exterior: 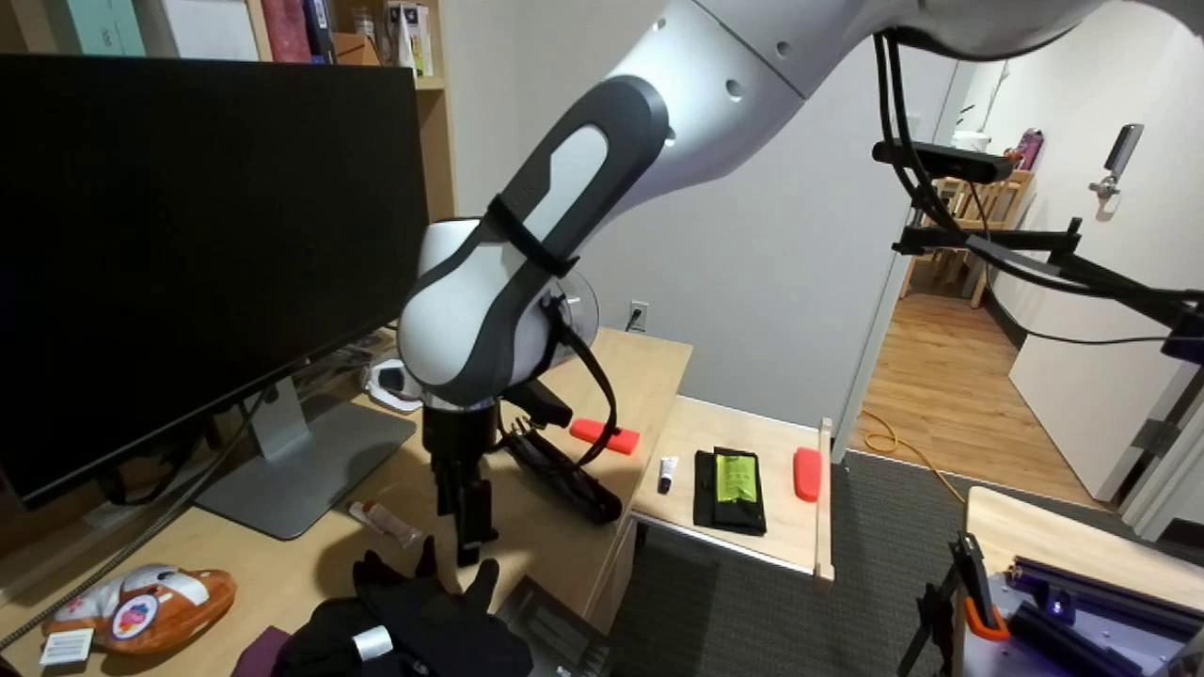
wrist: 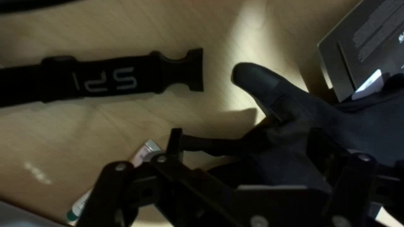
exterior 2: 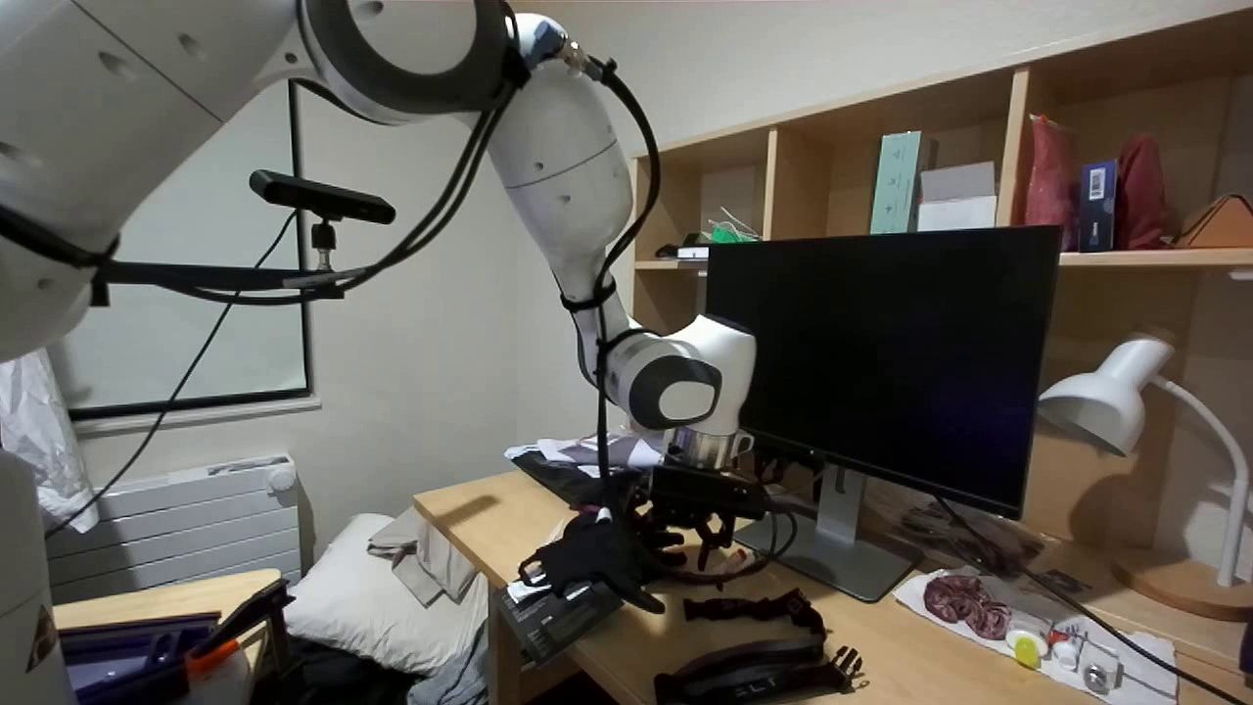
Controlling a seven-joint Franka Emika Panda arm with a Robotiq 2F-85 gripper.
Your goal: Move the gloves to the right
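The black gloves (exterior: 428, 625) lie in a pile near the desk's front edge, with the fingers spread upward in this exterior view. They also show in an exterior view (exterior 2: 587, 553) and at the right of the wrist view (wrist: 293, 126). My gripper (wrist: 246, 135) is open, with its fingers wide apart and nothing clamped between them. In the wrist view, a glove's fingers and palm show between the fingertips. In an exterior view the gripper (exterior: 467, 550) points down just behind the glove fingers; it also shows beside the gloves in an exterior view (exterior 2: 695, 548). Whether it touches them I cannot tell.
A dark box (exterior 2: 558, 622) lies partly under the gloves and juts past the desk edge. A black belt (wrist: 107, 77) and a small tube (exterior: 386, 522) lie close by. The monitor (exterior: 207, 254) stands behind; an orange plush (exterior: 155, 611) lies at the side.
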